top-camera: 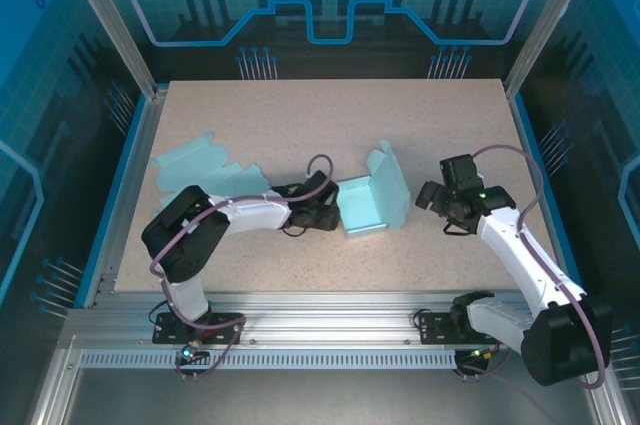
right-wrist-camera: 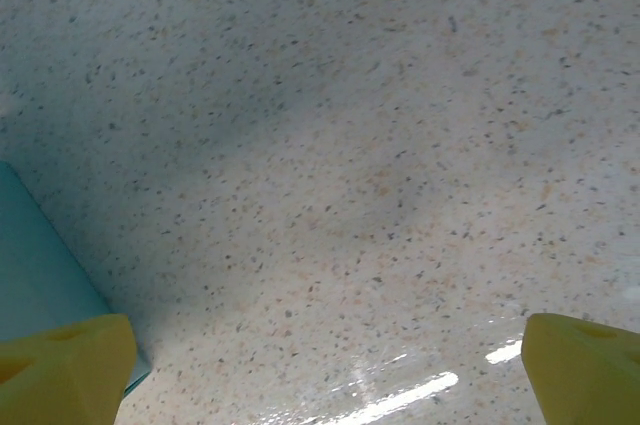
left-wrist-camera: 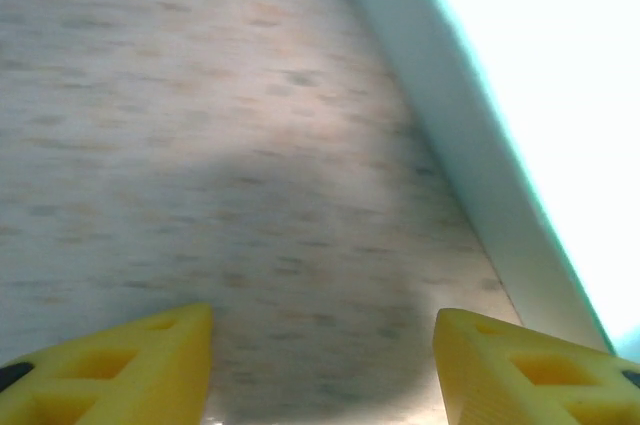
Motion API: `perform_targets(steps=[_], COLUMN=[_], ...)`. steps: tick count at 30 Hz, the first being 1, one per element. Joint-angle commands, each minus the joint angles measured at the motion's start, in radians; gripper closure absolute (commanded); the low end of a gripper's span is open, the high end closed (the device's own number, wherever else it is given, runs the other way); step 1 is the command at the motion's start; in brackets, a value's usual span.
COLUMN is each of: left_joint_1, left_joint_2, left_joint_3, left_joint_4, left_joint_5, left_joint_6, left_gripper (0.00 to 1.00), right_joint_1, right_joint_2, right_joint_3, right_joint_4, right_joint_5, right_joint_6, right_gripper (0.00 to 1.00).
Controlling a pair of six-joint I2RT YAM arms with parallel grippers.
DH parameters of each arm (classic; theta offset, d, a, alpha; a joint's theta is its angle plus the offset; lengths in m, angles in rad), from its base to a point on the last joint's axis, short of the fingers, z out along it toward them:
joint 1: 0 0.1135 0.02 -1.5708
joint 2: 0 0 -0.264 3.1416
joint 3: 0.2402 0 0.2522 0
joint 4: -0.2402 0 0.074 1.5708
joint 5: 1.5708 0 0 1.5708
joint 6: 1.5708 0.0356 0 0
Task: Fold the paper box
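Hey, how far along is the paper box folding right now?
Partly done: the teal paper box has walls raised. In hand: nothing gripped; left end effector open beside it, right end effector open too. Left: probably folding the upright flap shut.

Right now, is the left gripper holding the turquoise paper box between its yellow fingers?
No: the left gripper stands open over speckled table, the turquoise paper box beside it.

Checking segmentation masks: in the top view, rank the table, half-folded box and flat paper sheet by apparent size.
1. Table, by far the largest.
2-3. Half-folded box and flat paper sheet: they look about alike. The left arm hides part of the sheet, so I can't rank them.
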Motion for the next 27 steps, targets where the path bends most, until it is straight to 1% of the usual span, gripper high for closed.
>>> perform_targets(steps=[1,4,6,11,13,15,18,22,25,27], left_joint_1=[-0.078,-0.086,-0.086,-0.070,-0.043,-0.014,0.034,0.074,0.086,0.088], left_joint_2=[0.053,0.018,-0.026,-0.136,-0.158,-0.169,-0.142,-0.045,0.033,0.077], left_joint_3=[0.007,-0.033,-0.062,-0.052,-0.016,0.014,0.082,0.179,0.255,0.294], left_joint_4=[0.120,0.201,0.208,0.083,0.028,0.011,-0.012,-0.012,-0.040,-0.040], left_joint_5=[0.206,0.247,0.239,0.132,0.092,0.069,0.033,0.049,0.083,0.095], left_joint_6=[-0.060,-0.040,-0.019,0.064,0.106,0.150,0.253,0.448,0.512,0.528], left_gripper=[0.40,0.41,0.41,0.41,0.41,0.41,0.39,0.39,0.39,0.38], right_joint_1=[-0.031,-0.044,-0.051,-0.052,-0.052,-0.052,-0.052,-0.052,-0.053,-0.054], right_joint_2=[-0.027,-0.050,-0.062,-0.093,-0.111,-0.129,-0.160,-0.185,-0.189,-0.188], right_joint_3=[0.003,0.000,-0.005,-0.030,-0.048,-0.065,-0.089,-0.091,-0.082,-0.078], right_joint_4=[-0.036,-0.055,-0.064,-0.084,-0.085,-0.078,-0.079,-0.086,-0.086,-0.083], right_joint_5=[0.026,0.052,0.062,0.061,0.046,0.027,0.020,0.030,0.027,0.022], right_joint_6=[0.001,0.000,0.007,0.036,0.049,0.058,0.066,0.064,0.061,0.060], right_gripper=[0.00,0.00,0.00,0.00,0.00,0.00,0.00,0.00,0.00,0.00])
